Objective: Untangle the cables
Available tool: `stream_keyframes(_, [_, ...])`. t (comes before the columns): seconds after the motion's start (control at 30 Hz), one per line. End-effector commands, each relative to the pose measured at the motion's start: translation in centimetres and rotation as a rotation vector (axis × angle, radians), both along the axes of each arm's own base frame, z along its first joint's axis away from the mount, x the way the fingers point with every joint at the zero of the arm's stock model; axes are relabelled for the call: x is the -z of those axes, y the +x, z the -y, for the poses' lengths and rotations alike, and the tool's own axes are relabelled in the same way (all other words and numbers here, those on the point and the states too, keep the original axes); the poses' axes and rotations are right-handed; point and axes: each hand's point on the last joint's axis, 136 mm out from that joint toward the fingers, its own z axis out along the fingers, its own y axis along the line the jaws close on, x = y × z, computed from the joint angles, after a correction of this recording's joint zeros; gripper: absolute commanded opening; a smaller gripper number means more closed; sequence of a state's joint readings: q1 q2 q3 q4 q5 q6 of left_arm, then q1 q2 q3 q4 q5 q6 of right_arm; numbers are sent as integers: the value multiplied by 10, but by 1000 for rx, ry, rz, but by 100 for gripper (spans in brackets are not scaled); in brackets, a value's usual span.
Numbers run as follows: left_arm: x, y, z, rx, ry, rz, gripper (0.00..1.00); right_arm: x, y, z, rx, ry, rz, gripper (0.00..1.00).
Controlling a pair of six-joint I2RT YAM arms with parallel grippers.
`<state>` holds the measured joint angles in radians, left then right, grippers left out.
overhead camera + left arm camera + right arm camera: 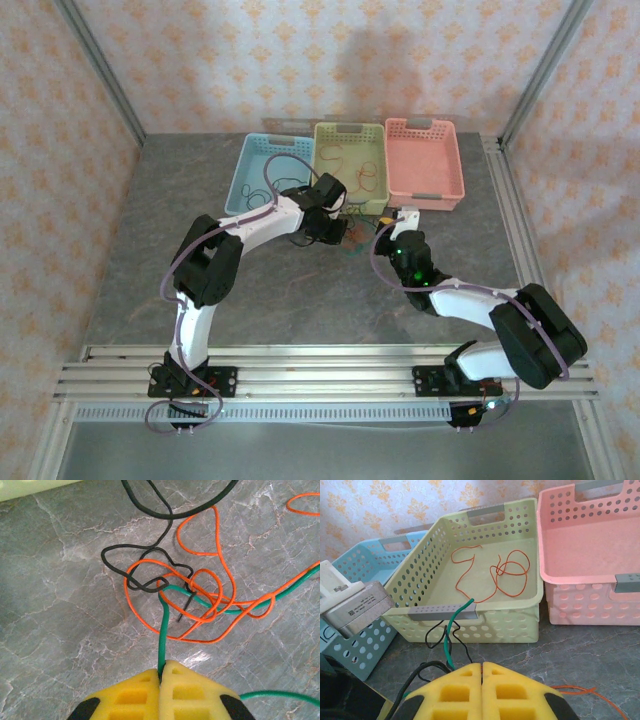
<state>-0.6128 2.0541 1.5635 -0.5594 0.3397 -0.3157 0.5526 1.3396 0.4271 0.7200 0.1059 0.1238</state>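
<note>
Three baskets stand side by side at the far part of the grey table (300, 290): a blue basket (248, 160), a green basket (349, 131) and a pink basket (425, 165). Both arms reach toward them, and the cables (352, 246) lie on the table just in front of the green basket, between the left gripper (338, 232) and the right gripper (396, 222).

From above the tangle is too small to read. The left wrist view shows it well. The left gripper (160, 672) has its yellow pads pressed together on the green cable (163, 630), which rises from the seam into the knot and then runs away to the right. An orange cable (127, 602) makes several loops around it, and a black cable (107, 562) crosses these loops on the left side.

The right wrist view shows what the left one does not. The right gripper (482, 669) has its pads closed against each other. A green cable (451, 640) climbs from beside the left pad to the near rim of the green basket (420, 580); I cannot tell if it is really pinched or only passes behind the pad. Thin black cable (432, 635) hangs near it. More orange cable (512, 575) lies inside the green basket, and one piece (590, 692) on the table at the right.
</note>
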Motion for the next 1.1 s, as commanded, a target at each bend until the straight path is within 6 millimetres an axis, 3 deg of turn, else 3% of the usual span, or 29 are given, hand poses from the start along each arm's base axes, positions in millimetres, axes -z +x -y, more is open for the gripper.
stream_keyframes(0.0, [-14,4,-8,-45,-18,46,0,-9,4,5,29,27,30,0])
stream_keyframes(0.13, [-30,3,-23,-120,-21,117,0,-13,3,17,91,26,45,0])
stream_keyframes(0.23, [-55,0,-43,-197,-29,210,0,-17,1,41,206,26,70,0])
stream_keyframes(0.5, [-121,-18,-139,-517,55,548,0,-33,-26,116,544,70,176,0])
stream_keyframes(0.73, [-148,-36,-193,-717,39,683,0,-14,-36,168,755,173,138,0])
stream_keyframes(0.87, [-148,-38,-198,-734,15,680,0,-6,-39,182,803,211,124,0])
stream_keyframes(1.07, [-136,-31,-174,-651,-35,629,0,-10,-33,173,739,226,128,0])
